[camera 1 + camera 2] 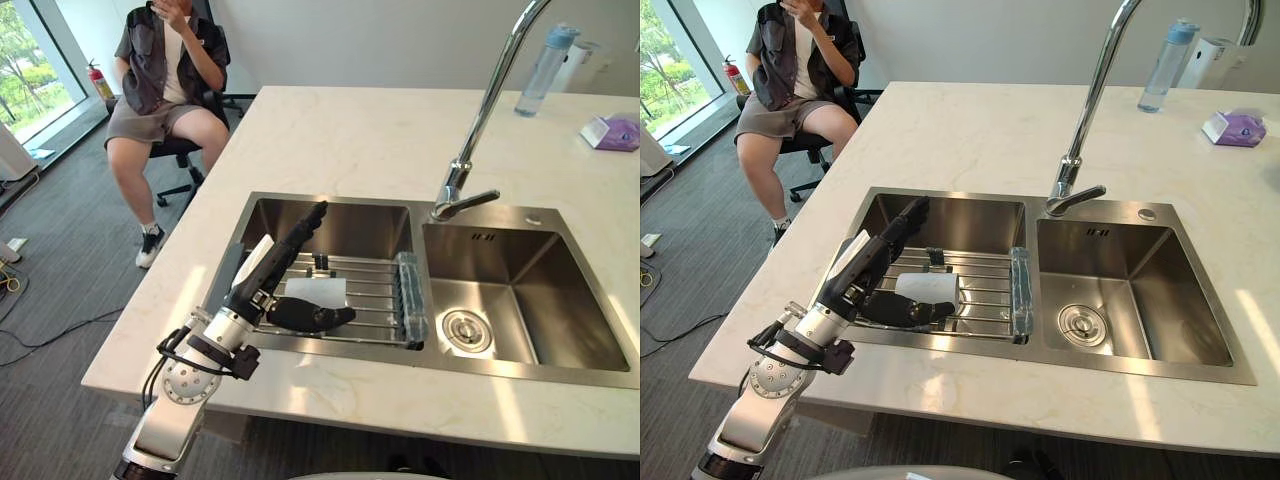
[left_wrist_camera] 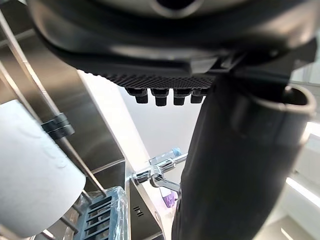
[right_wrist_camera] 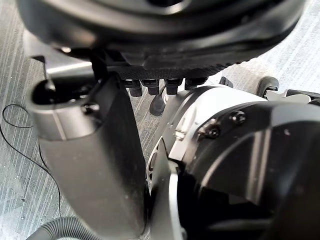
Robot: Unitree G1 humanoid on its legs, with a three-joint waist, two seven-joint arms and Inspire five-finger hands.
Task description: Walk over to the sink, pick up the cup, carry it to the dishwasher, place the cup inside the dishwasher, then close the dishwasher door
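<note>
A white cup (image 1: 316, 291) lies on its side on a wire rack (image 1: 365, 272) across the left basin of the steel sink (image 1: 330, 220). My left hand (image 1: 262, 268) reaches into that basin from the near left. Its fingers (image 1: 305, 226) stretch straight over the cup's left side. The dark thumb (image 1: 310, 318) lies along the rack just in front of the cup. The hand is open and holds nothing. In the left wrist view the cup (image 2: 30, 175) shows beside the thumb (image 2: 225, 165). My right hand (image 3: 90, 150) hangs open over grey floor.
A tall curved faucet (image 1: 482, 115) stands behind the divider between the basins. The right basin (image 1: 520, 290) holds only its drain. A blue rolled rack end (image 1: 410, 297) borders the divider. A bottle (image 1: 545, 68) and purple pack (image 1: 615, 132) sit far right. A person (image 1: 165, 70) sits far left.
</note>
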